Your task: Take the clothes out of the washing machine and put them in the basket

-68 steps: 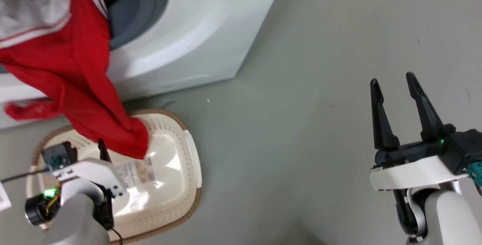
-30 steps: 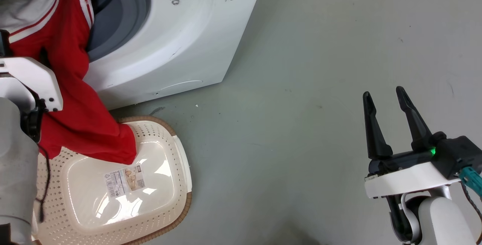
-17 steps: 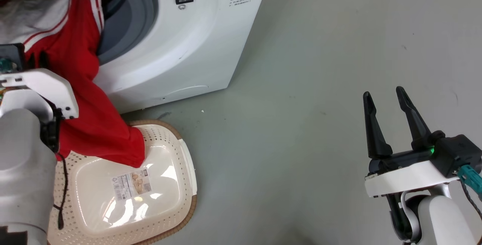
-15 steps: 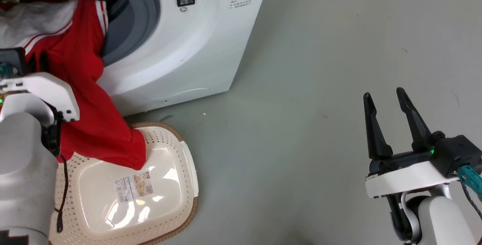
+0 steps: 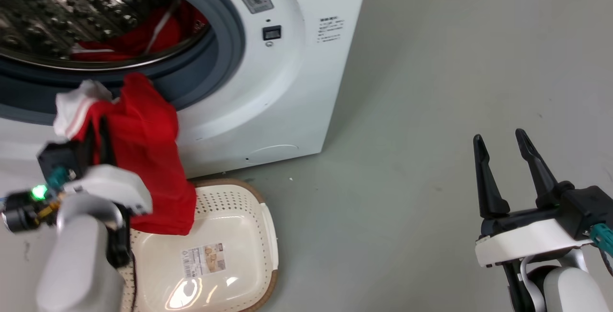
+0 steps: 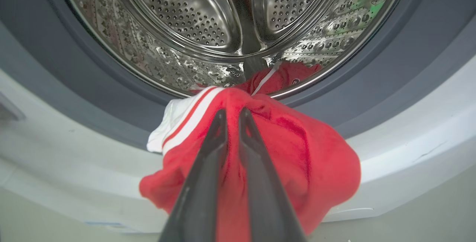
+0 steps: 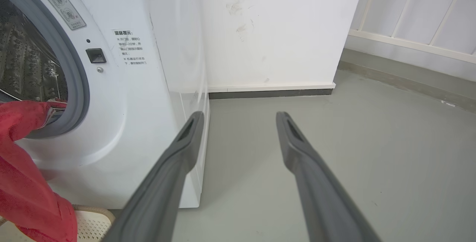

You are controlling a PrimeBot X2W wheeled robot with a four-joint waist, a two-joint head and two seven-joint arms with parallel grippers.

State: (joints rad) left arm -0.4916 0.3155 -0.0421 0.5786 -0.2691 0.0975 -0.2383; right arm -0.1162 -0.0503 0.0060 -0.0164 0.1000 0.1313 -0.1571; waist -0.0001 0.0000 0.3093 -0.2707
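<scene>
The left gripper [image 6: 232, 112], fingers pinched close together on a red garment [image 5: 153, 158], holds it outside the washing machine [image 5: 297, 91] opening, its tail hanging over the basket [image 5: 261, 235] on the floor [image 5: 431, 86], while a second garment [image 5: 134, 41] lies in the drum [image 5: 57, 5] and the right gripper [image 5: 503, 140] is spread wide and empty.

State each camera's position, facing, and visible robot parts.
Head view: on the head, looking down at the washing machine and basket; left gripper and right gripper show.
Left wrist view: looks along its shut fingers into the drum.
Right wrist view: looks along its open fingers across floor to a wall.
All three share the red garment.
</scene>
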